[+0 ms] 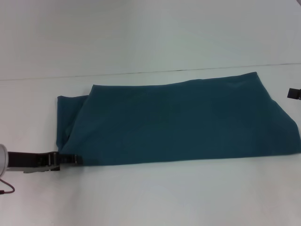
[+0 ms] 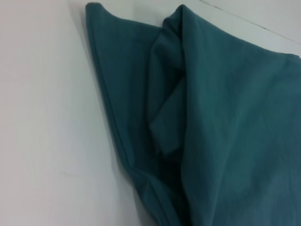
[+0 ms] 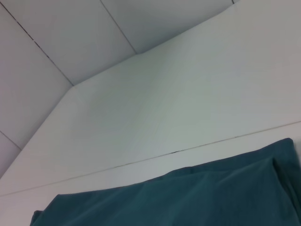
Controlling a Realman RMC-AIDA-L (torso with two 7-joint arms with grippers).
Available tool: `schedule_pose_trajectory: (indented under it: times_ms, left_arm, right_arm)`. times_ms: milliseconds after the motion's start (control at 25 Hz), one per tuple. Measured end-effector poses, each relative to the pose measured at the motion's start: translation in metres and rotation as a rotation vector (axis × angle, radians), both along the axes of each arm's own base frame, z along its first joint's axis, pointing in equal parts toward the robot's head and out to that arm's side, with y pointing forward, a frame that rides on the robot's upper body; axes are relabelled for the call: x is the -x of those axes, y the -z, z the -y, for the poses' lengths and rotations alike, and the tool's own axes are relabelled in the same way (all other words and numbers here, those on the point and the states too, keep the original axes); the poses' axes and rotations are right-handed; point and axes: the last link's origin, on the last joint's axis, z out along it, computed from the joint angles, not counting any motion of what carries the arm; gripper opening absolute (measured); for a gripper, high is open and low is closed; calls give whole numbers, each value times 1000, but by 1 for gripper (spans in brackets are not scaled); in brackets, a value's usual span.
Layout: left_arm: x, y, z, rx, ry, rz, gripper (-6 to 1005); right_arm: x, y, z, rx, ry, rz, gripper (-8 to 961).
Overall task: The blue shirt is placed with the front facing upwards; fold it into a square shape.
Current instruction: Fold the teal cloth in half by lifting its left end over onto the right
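The blue shirt [image 1: 178, 122] lies on the white table [image 1: 155, 197] as a long band running left to right, plain teal side up, no print showing. A lower layer sticks out at its left end. My left gripper [image 1: 75, 159] sits low at the shirt's near left corner, its tip touching the cloth edge. The left wrist view shows that end of the blue shirt [image 2: 225, 122] up close, with layered folds and a hem. Only a small dark part of my right gripper [image 1: 294, 93] shows, at the picture's right edge, just off the shirt's far right corner. The right wrist view catches the blue shirt [image 3: 188, 197] from the side.
A thin dark seam [image 1: 141, 73] runs across the table behind the shirt. Bare white tabletop lies in front of the shirt and to its left. A thin cable [image 1: 7, 188] loops near my left arm at the lower left.
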Motion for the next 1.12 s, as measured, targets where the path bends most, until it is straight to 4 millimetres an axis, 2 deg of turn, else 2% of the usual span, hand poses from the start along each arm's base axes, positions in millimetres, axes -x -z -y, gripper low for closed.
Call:
schedule_pose_trajectory:
  times_ms: [1120]
  left_arm:
    - [-16,6,-15,-7,61,-27,848]
  right_arm:
    - [1,-2,-2,-10,-8,3,915]
